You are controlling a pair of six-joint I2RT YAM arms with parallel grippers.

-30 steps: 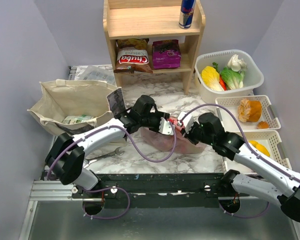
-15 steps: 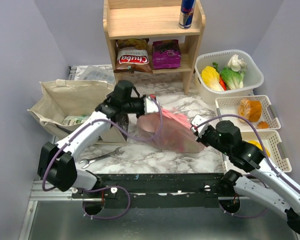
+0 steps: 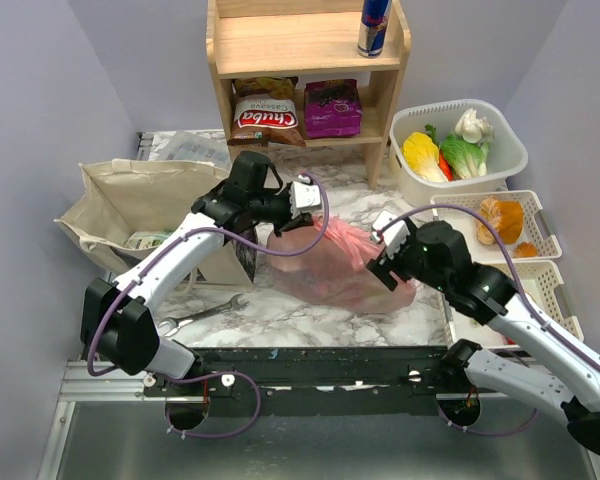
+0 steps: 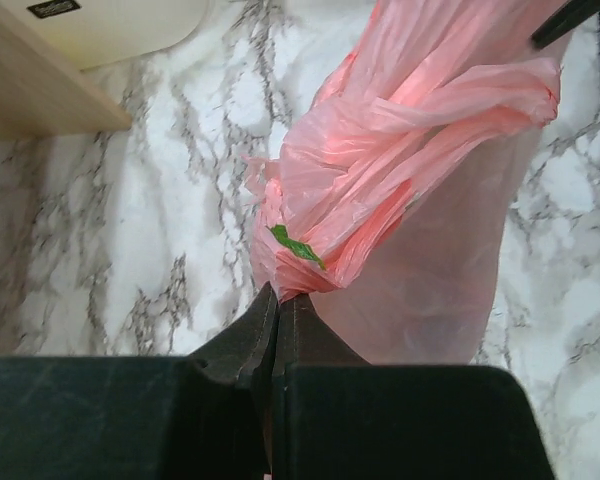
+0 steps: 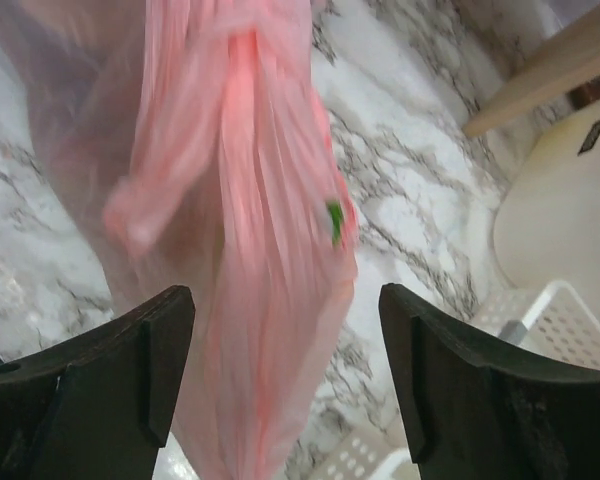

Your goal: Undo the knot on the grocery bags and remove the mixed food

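In the center of the frame, the left gripper (image 4: 278, 305) is pinched closed on the pink bag (image 4: 400, 200). The right gripper (image 5: 285, 310) stands wide open and grips nothing.

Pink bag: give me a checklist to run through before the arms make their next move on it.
1. Left gripper clamped on the pink bag: ok, jaws shut on bunched plastic.
2. Right gripper free to take a new hold: ok, jaws wide open, plastic hanging in front of them, not pinched.
3. Bag mouth opened: cannot tell, the plastic looks gathered and twisted.
4. Food visible inside: cannot tell, the film is too cloudy.
5. Bag bottom resting on the table: ok in the top view.
6. Wrench apart from the bag: ok.
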